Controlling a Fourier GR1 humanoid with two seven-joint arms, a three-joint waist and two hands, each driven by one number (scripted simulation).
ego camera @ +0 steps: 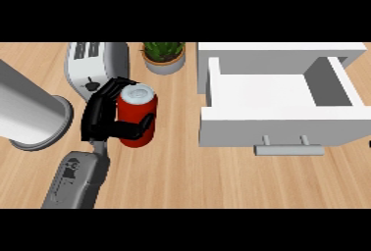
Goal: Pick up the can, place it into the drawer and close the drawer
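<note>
Left hand (101, 117) curled round the upright red can (138, 112) | can left of the open drawer (279, 128), well apart | risk: if I carry it low, I may clip the drawer's front wall and tip it.

side of can (139, 112) hidden by left hand (101, 116), grey cylinder (29, 115) cut by edge

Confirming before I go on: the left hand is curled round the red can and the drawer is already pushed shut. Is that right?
Not quite. The left hand is curled round the red can, but the drawer is not shut: it stands pulled out from the cabinet, its inside showing. The head view shows this.
</note>
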